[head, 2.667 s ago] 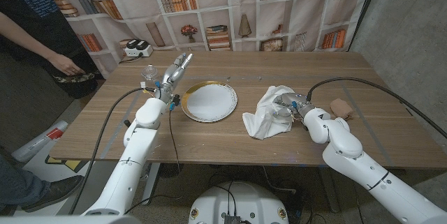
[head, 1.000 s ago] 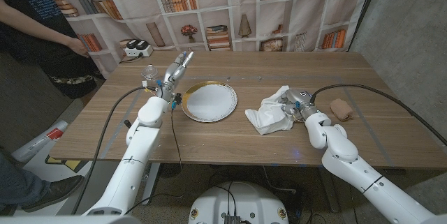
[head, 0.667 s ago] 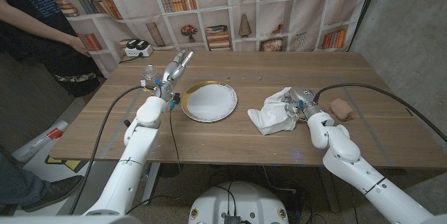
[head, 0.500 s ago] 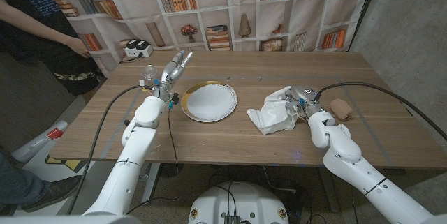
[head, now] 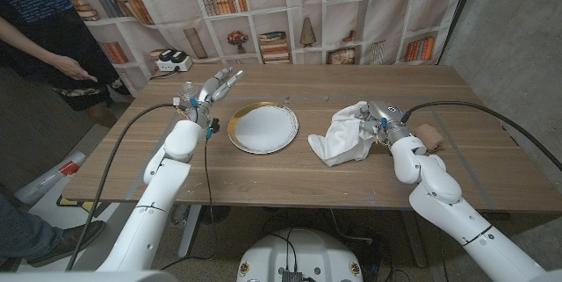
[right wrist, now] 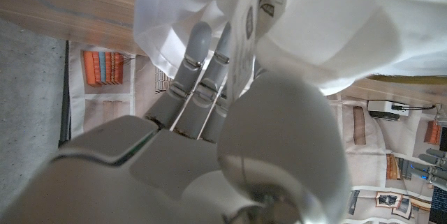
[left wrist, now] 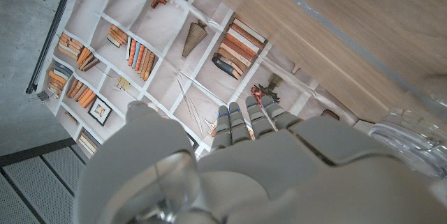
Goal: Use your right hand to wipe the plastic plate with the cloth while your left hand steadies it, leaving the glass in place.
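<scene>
The white plastic plate (head: 263, 127) with a gold rim lies on the wooden table (head: 281, 172), left of centre. My left hand (head: 217, 86) hovers off the plate's far left side with its fingers stretched out and apart, holding nothing. The clear glass (head: 183, 97) stands just left of that hand; it also shows as the glass (left wrist: 412, 132) beside my left hand (left wrist: 244, 123). My right hand (head: 384, 118) grips the bunched white cloth (head: 342, 141) to the right of the plate, with the cloth hanging down to the table. In the right wrist view the cloth (right wrist: 307, 21) drapes over the fingers (right wrist: 199, 60).
A small brown object (head: 430, 134) lies on the table just right of my right hand. A black and white box (head: 172, 59) sits at the far left corner. A person (head: 53, 27) stands beyond the table's left end with a hand held out.
My right hand has drawn the cloth up and slightly back and to the right. My left hand has turned a little in place by the glass. The person's hand has moved.
</scene>
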`<state>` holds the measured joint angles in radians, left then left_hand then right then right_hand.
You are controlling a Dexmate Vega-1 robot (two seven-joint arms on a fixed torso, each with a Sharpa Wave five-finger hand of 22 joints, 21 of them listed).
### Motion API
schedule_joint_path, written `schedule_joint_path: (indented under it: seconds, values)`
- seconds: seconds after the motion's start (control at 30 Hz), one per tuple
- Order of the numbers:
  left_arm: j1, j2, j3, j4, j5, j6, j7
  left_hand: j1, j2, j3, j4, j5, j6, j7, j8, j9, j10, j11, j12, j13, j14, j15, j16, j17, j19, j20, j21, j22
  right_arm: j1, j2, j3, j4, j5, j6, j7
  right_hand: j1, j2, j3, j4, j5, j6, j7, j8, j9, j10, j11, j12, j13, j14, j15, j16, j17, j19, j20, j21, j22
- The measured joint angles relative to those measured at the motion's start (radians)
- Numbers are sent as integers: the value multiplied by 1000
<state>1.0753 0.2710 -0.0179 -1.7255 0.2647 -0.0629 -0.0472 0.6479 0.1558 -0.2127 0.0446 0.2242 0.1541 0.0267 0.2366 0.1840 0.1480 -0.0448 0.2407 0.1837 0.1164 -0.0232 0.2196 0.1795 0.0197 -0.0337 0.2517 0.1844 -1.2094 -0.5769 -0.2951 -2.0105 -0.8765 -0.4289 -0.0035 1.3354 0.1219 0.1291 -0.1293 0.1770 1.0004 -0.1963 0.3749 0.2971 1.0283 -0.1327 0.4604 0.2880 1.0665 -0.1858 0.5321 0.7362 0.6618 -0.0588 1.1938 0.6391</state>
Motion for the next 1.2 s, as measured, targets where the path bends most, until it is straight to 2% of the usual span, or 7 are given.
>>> schedule_joint_path:
  seconds: [0.07,0.4,0.63,0.77,0.83,0.93,1.2]
  values:
    - [4,6,1,-9,12,6,1,19,-3,4,4,0,7,0,1,0,12,2,0,0,13,-2,0,0,11,0,0,0,-5,0,6,-8,9,5,-9,0,0,3,-3,0,0,0,0,0,0,0,0,0,0,0,-7,0,0,0,0,-4]
    - [31,42,14,-70,91,51,5,21,-2,8,0,0,56,-9,7,-2,51,-7,4,0,45,-14,0,0,27,-2,4,0,-23,-8,27,-52,28,18,-35,-3,-2,5,-2,1,0,0,0,0,0,0,0,0,0,0,-11,3,0,0,0,-9]
    - [47,60,20,-100,147,80,10,20,-3,12,10,-7,160,-5,23,-3,148,-9,15,0,127,-16,8,0,97,-3,21,4,-27,-12,32,-72,30,25,-46,-7,-6,10,-4,1,0,0,0,-1,8,8,0,0,0,0,-11,3,0,0,0,-14]
    - [58,73,27,-120,183,100,14,20,-3,10,11,-7,182,-3,23,-3,163,-19,15,0,139,-18,9,0,112,-5,23,4,-30,-15,33,-82,32,33,-55,-7,-6,11,-3,1,0,0,0,-1,9,9,0,0,0,0,-15,3,0,0,0,-19]
    - [63,78,31,-128,205,111,16,28,2,25,-4,-7,182,-3,23,-3,163,-19,14,0,139,-18,9,0,112,-5,23,3,-30,-17,34,-89,32,36,-58,-7,-6,11,-3,1,0,0,0,-1,9,9,0,0,0,0,-15,3,0,0,0,-19]
    - [71,86,36,-141,233,127,19,99,-6,44,-37,-7,182,-4,15,-3,163,-19,3,0,139,-18,1,-2,112,-5,23,1,-31,-19,34,-93,32,37,-59,-7,-6,11,-3,1,0,0,0,-2,9,9,0,0,0,0,-15,3,0,0,0,-19]
    - [91,111,50,-181,305,173,18,167,-6,72,-74,-7,173,-13,3,0,164,-21,-8,0,139,-18,-10,-3,101,-2,7,2,-20,-24,32,-98,32,42,-59,-7,-6,15,-7,1,-2,2,4,-3,9,9,0,0,0,0,-21,3,0,0,0,-24]
